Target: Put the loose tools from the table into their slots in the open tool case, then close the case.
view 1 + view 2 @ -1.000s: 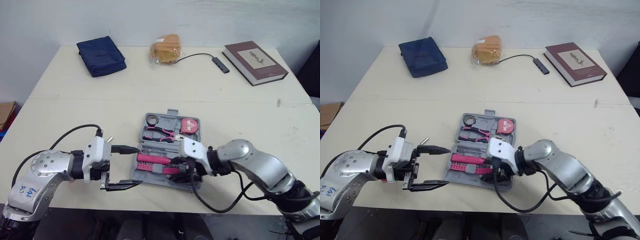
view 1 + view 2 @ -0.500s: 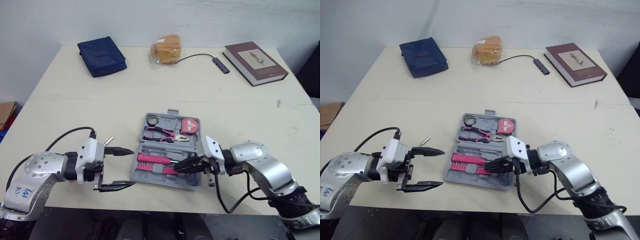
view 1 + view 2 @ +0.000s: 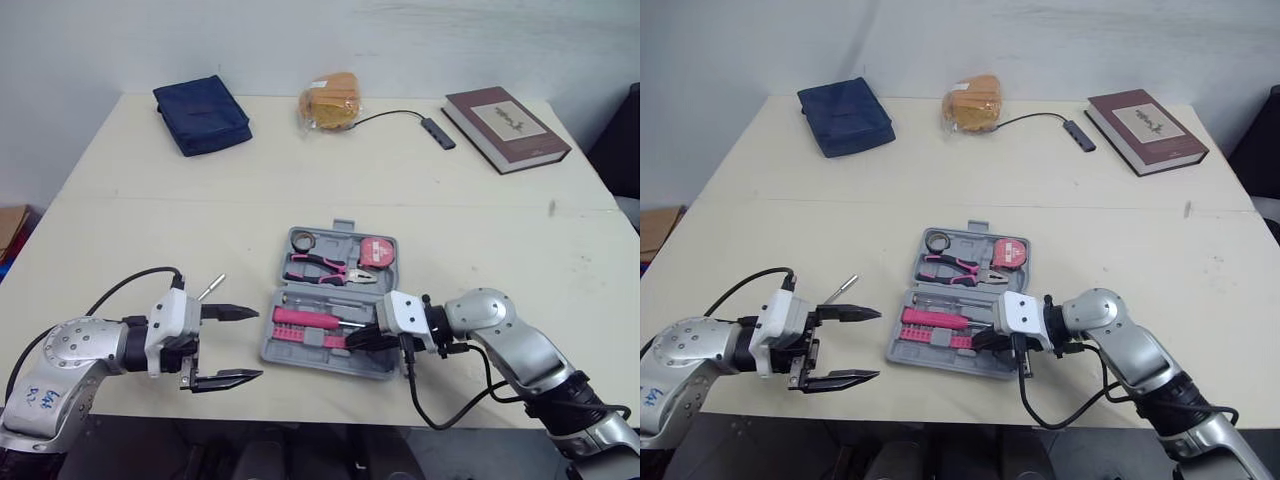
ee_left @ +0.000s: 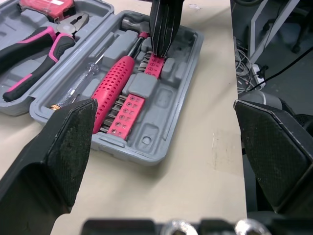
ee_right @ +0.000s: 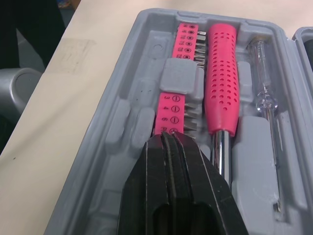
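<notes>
The grey tool case (image 3: 388, 366) lies open near the table's front edge. It holds pink pliers (image 3: 318, 266), a red tape measure (image 3: 377, 252), a pink-handled hammer (image 3: 306, 319) and pink bit strips (image 5: 171, 105). My right gripper (image 3: 352, 343) is shut with nothing in it, and its tips rest on a bit strip at the case's front. It also appears in the left wrist view as the right gripper (image 4: 163, 29). My left gripper (image 3: 256, 345) hangs open just left of the case. A thin loose metal tool (image 3: 210, 286) lies on the table beside its upper finger.
Along the far side of the table lie a navy pouch (image 3: 202, 112), a bagged bread roll (image 3: 333, 98), a small hub on a cable (image 3: 438, 130) and a dark red book (image 3: 505, 114). The case sits close to the table's front edge (image 3: 300, 415).
My left gripper has drawn back leftwards from the case, still open. My right gripper has turned from pointing down over the case to lying low, shut, with its tips on the bit strip.
</notes>
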`<state>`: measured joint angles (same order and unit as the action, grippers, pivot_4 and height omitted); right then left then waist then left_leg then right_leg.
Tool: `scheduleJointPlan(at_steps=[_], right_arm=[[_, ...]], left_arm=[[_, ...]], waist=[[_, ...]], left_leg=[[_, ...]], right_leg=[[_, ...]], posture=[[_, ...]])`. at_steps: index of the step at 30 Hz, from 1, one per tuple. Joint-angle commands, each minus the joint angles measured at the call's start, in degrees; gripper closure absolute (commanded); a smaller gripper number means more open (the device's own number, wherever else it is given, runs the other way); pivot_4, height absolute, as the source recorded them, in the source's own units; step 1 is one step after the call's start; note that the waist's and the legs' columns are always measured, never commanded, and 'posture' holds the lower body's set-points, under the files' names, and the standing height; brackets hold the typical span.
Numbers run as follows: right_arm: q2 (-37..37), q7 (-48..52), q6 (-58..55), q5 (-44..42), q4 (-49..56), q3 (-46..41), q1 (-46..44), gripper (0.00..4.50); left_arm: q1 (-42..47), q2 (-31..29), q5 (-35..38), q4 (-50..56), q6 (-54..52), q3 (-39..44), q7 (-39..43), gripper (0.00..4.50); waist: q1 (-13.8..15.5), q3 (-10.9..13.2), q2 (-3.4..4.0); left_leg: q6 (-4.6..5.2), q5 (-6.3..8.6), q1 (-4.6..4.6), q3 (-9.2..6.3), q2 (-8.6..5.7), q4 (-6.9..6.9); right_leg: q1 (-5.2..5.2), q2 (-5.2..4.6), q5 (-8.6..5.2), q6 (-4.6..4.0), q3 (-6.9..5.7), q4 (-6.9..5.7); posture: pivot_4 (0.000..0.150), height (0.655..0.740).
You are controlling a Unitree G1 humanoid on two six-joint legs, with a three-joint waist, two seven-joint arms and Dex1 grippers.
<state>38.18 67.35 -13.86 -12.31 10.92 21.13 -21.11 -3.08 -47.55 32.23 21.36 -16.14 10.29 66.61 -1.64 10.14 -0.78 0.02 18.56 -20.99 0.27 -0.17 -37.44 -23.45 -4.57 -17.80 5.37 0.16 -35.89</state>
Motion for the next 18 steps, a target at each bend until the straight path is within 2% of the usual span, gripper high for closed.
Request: scheduleJointPlan(at_steps=[1,5,6,8,9,10,11,13,17,18], right_arm=[[-0.2,-0.04,2.07,-2.89,-1.14,-4.96,0.74,4.43],[0.8,4.49,16.58,-7.66,-4.09,-14.15,4.31,4.43],[1.84,5.14,17.14,-7.77,-4.31,-15.14,5.09,4.43],[3.32,5.72,10.51,-13.64,-3.82,-19.13,6.25,4.43],[4.13,5.74,10.44,-15.54,-4.69,-22.27,7.21,4.17],[4.71,5.75,10.73,-16.58,-5.3,-24.42,7.97,3.7],[6.22,6.45,14.25,-15.13,-7.47,-26.65,9.31,3.6],[8.5,7.23,21.8,-12.41,-13.55,-31.59,11.68,2.68],[12.26,6.12,29.5,-10.13,-29.03,-39.3,14.94,0.66],[12.91,5.29,31.9,-9.27,-33.32,-40.63,14.81,0.28]], left_arm=[[-0.91,0.12,-0.54,-2.06,2.34,3.31,-0.49,0.0],[-1.6,1.28,-0.63,-7.66,4.51,8.49,-2.73,0.0],[-1.74,1.4,-0.44,-8.54,4.48,9.38,-3.06,0.0],[-2.5,1.13,-1.19,-11.03,5.15,11.72,-3.83,0.0],[-3.08,0.98,-1.7,-13.68,6.24,14.24,-4.5,0.0],[-3.53,0.92,-2.03,-15.53,7.05,16.04,-4.95,0.0],[-4.08,0.93,-2.03,-18.17,8.09,18.74,-5.52,0.0],[-5.78,0.76,-2.42,-23.56,10.64,23.62,-6.13,0.0],[-9.99,2.84,-4.29,-32.17,16.22,29.42,-8.56,0.0],[-10.17,3.26,-4.12,-33.69,16.56,30.85,-10.06,0.0]], waist=[[0.06,0.02,0.03],[0.13,0.04,0.05],[0.14,0.04,0.05],[0.15,0.04,0.05],[0.15,0.04,0.05],[0.15,0.04,0.05],[0.05,0.04,0.05],[0.07,0.04,0.05],[0.07,0.04,0.05],[0.08,0.04,0.05]], left_leg=[[0.0,0.0,-0.01,0.0,0.0,0.0],[0.02,0.01,-0.1,0.01,-0.01,0.01],[0.02,0.01,-0.1,0.01,-0.02,0.02],[0.03,0.02,-0.11,0.02,-0.02,0.01],[0.04,0.02,-0.12,0.02,-0.02,0.01],[0.05,0.03,-0.12,0.03,-0.01,0.0],[0.05,0.03,-0.11,0.02,-0.01,-0.01],[0.05,0.03,-0.08,0.04,-0.01,0.01],[0.1,0.06,-0.06,0.15,-0.02,0.06],[0.13,0.07,-0.05,0.21,-0.02,0.06]], right_leg=[[-0.01,0.0,0.0,0.0,-0.01,0.0],[-0.05,-0.01,0.0,0.0,-0.04,0.06],[-0.05,-0.01,0.0,0.0,-0.05,0.07],[-0.04,0.0,0.0,0.01,-0.05,0.08],[-0.04,-0.01,0.0,0.01,-0.05,0.08],[-0.03,-0.02,0.01,0.02,-0.05,0.08],[-0.03,-0.02,0.01,0.02,-0.05,0.07],[-0.04,-0.01,0.01,0.02,-0.04,0.04],[-0.03,-0.02,0.01,0.02,-0.01,0.12],[-0.03,-0.04,0.01,0.02,0.03,0.15]], posture=[[0.15,0.74],[0.15,0.74],[0.15,0.74],[0.15,0.74],[0.15,0.74],[0.15,0.74],[0.15,0.74],[0.15,0.74],[0.15,0.74],[0.15,0.74]])
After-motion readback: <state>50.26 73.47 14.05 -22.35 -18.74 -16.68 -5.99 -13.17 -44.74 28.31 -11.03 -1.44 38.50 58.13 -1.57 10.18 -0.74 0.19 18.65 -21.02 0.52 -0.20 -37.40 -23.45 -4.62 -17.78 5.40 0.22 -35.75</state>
